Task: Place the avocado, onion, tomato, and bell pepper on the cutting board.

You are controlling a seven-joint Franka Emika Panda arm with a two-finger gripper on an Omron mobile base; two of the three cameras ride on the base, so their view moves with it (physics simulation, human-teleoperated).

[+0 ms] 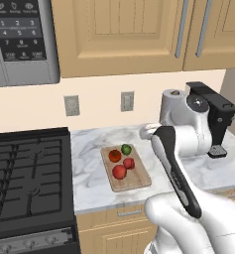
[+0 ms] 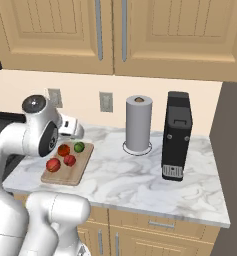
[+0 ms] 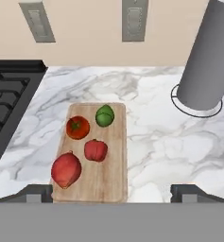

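Note:
The wooden cutting board [image 3: 111,177] lies on the marble counter beside the stove. On it rest the green avocado [image 3: 104,116], the tomato [image 3: 77,127] with its green stem, the red bell pepper [image 3: 95,150] and the dark-red onion [image 3: 66,169]. The base views show the same group: avocado [image 1: 126,149], tomato [image 1: 114,156], bell pepper [image 1: 129,163], onion [image 1: 119,172], board [image 1: 136,182]. My gripper [image 3: 112,194] hangs above the board's near end, open, its fingertips [image 3: 38,193] wide apart with nothing between them.
A grey paper towel roll [image 2: 138,124] stands right of the board, and a black coffee machine [image 2: 176,135] further right. The black stove [image 1: 25,178] borders the counter on the left, under a microwave [image 1: 20,39]. Wall cabinets hang overhead.

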